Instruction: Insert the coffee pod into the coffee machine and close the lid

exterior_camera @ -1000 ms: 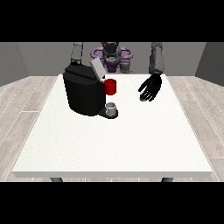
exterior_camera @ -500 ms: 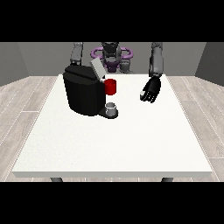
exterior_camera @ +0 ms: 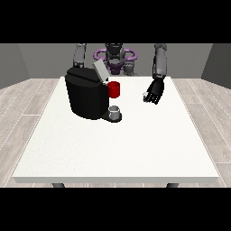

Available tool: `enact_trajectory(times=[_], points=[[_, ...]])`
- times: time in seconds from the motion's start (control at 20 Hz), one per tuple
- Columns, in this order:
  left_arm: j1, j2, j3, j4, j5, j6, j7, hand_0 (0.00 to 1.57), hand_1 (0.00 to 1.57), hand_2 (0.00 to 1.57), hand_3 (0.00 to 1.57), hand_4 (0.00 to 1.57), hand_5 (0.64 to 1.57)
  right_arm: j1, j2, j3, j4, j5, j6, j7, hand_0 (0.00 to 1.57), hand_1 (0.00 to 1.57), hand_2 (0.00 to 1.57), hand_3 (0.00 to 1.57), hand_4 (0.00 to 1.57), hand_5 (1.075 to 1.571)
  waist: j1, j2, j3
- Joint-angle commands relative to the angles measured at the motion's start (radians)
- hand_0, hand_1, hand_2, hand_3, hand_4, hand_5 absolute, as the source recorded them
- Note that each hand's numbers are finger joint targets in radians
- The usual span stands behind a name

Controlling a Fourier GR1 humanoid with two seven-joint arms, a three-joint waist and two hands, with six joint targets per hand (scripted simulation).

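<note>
The black coffee machine stands on the white table at the back left. Its grey lid is tilted up and open. A red part sticks out at its front, above a small grey cup on the base. The hand at the view's right hovers to the right of the machine, well apart from it. Its fingers are curled round a small white coffee pod. The arm at the view's left drops behind the machine, which hides its hand.
The robot's torso with purple rings is behind the table's far edge. Wooden floor surrounds the table.
The hand at the view's right has curled its fingers in and shifted slightly. The machine, the lid and the cup have not moved.
</note>
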Motion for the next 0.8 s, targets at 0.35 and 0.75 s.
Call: enact_trajectory(times=[0.35,0.75], points=[[-0.082,-0.032,0.084,0.005,0.091,-0.145,-0.068,1.42,1.42,1.41,1.33,0.52,1.571,0.025,-0.032,-0.039,0.074,0.004,0.005,-0.020,0.00,0.00,0.00,0.00,0.00,1.571,0.024,-0.077,-0.0014],[-0.220,-0.111,0.060,-0.054,0.087,-0.285,0.075,1.40,1.40,1.40,1.34,0.60,1.571,-0.007,-0.017,-0.036,0.106,0.003,0.012,0.034,0.00,0.00,0.00,0.00,0.00,1.571,0.013,-0.181,-0.0010]])
